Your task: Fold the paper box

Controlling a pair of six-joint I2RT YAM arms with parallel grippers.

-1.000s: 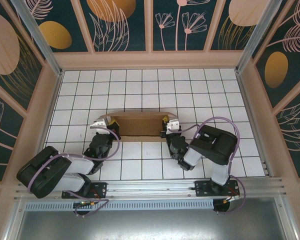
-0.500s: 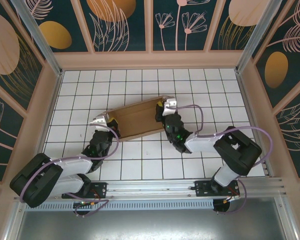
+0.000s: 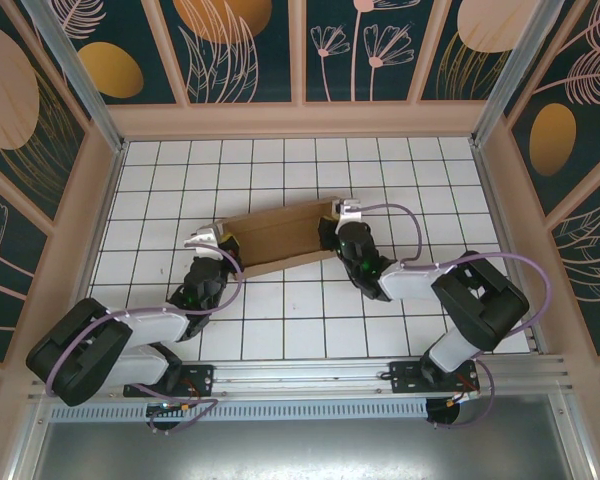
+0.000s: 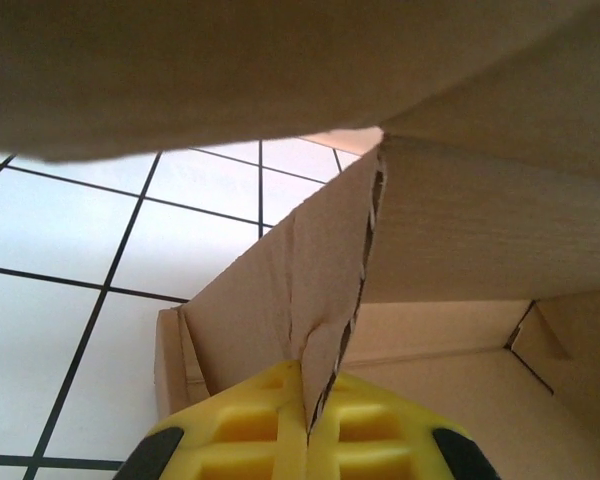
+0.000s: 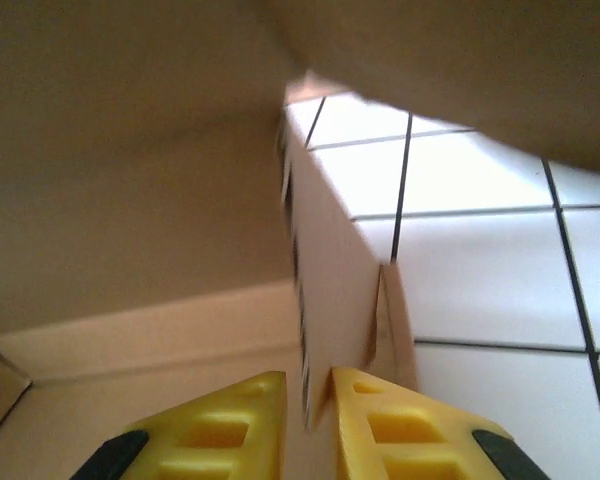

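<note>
The paper box (image 3: 280,238) lies on the white gridded tabletop (image 3: 420,190) between the two arms, its long axis slanting from the near left up to the far right. The left fingers (image 4: 242,425) are clenched on the short wall at its near-left end, with the corrugated edge pinched between them, and the right fingers (image 5: 230,425) are parted around the wall at the far-right end. Each arm is at its own end, so I judge that the coming move turns on this diagonal, with the right end lying farther from the bases
</note>
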